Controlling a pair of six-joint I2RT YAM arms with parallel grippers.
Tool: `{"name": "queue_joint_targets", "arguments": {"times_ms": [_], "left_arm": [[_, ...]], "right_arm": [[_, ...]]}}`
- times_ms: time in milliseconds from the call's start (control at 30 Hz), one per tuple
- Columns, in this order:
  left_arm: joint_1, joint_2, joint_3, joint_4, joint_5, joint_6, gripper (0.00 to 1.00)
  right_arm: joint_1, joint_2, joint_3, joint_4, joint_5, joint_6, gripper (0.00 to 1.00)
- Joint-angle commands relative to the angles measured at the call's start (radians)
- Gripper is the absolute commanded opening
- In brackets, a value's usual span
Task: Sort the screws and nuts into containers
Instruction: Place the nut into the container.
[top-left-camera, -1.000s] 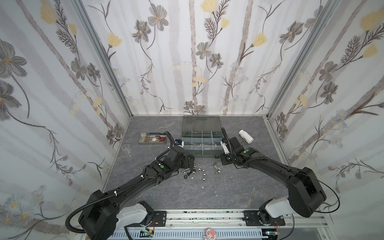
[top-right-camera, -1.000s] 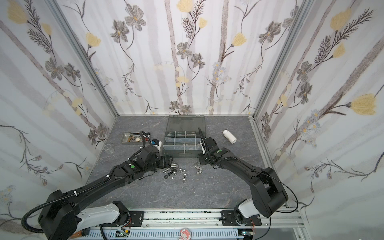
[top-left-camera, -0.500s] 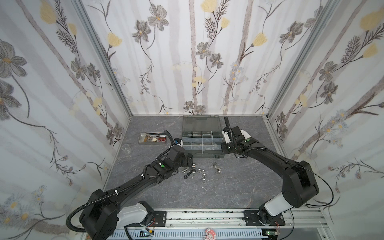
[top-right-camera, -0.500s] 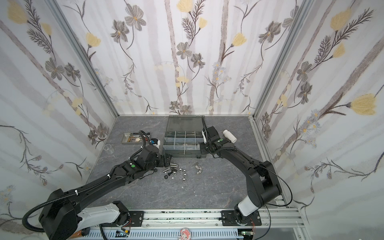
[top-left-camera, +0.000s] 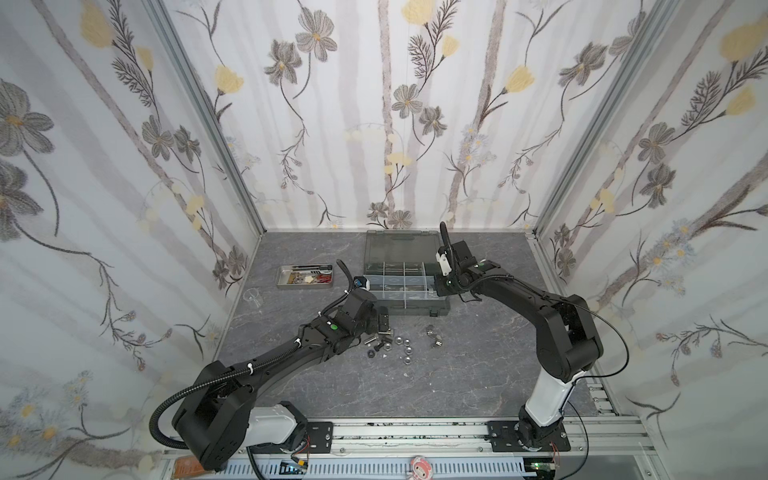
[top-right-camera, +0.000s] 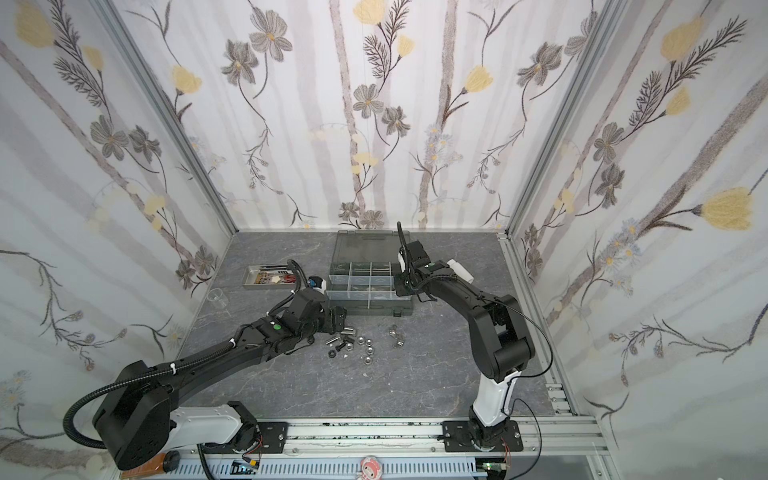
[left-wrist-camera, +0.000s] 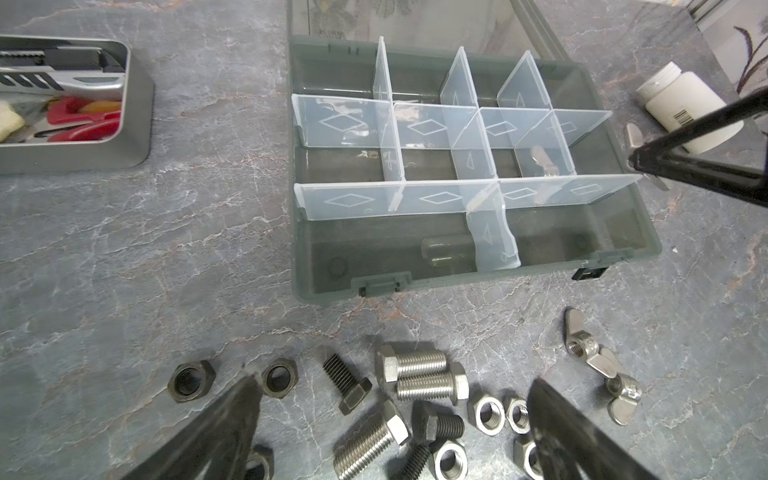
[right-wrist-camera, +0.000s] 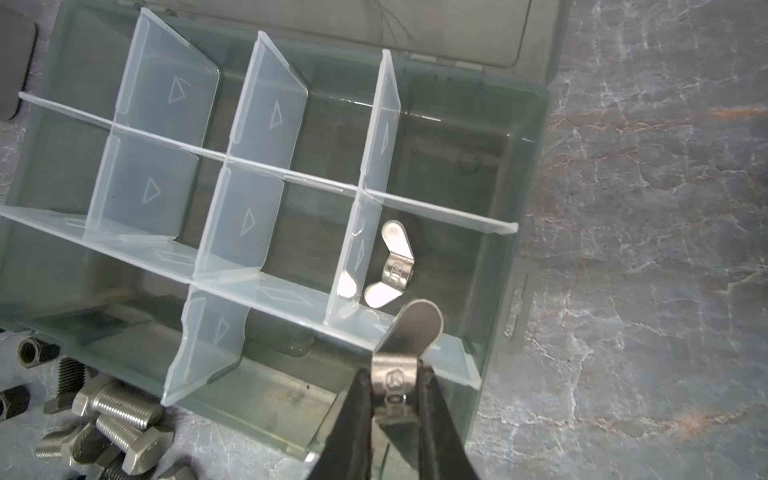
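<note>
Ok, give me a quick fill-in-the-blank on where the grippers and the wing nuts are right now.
1. The right gripper is ____ on a wing nut over the organizer box.
2. The left gripper hangs ____ near the loose hex bolts.
3. Inside the box lies ____ other wing nut.
4. On the table, ____ wing nuts lie loose.
Missing words: shut; open; one; two.

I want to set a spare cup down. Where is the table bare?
Bare: the strip between steel tray and organizer box, and the stretch from the loose screws and nuts to the front rail. Crowded: before the box, under the left gripper.
</note>
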Motion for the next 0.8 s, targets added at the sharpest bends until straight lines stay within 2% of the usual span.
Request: {"name": "queue_joint_targets", "arguments": {"times_ms": [0, 400, 767], "left_arm": [[0.001, 0.018, 0.002, 0.054, 0.012, 0.015, 1.0], [0.001, 0.057, -0.011, 0.08, 0.025, 0.015, 1.0], [-0.002, 0.094, 0.02, 0.041, 0.077, 0.041, 1.0]], "right_arm": [[-0.002, 0.037, 0.04, 0.007, -0.011, -0.017, 0.15], [-0.014, 0.142, 0.125, 0.008, -0.029, -0.02, 0.15], [-0.023, 0.154, 0.138, 0.011, -0.04, -0.02, 0.3]]}}
